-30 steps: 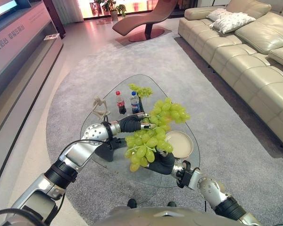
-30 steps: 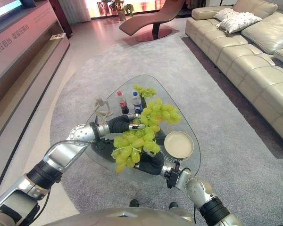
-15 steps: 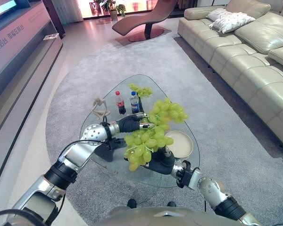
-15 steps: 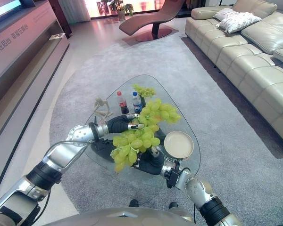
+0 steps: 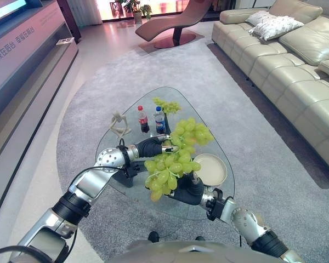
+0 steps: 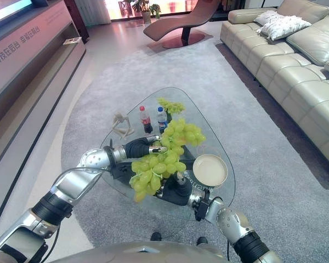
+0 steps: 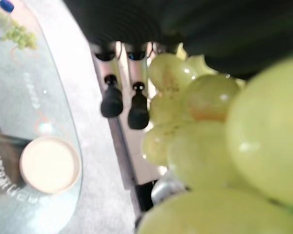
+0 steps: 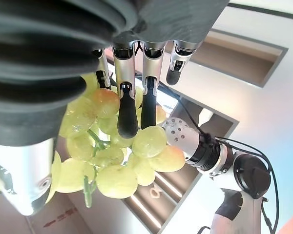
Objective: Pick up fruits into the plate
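Both hands are sitting low over the near half of the glass table (image 5: 211, 129), the left hand (image 5: 153, 147) curling round and the right hand (image 5: 187, 189) open under a bunch of green grapes (image 5: 170, 167) that is hanging between them and crowding that side. Just beside the grapes the cream plate (image 5: 211, 169) is lying bare, with open glass around its near and sofa-side rim. Toward the far end two small bottles (image 5: 152, 119), a leafy sprig (image 5: 166, 106) and a pale figurine (image 5: 119, 124) are standing together and blocking that corner.
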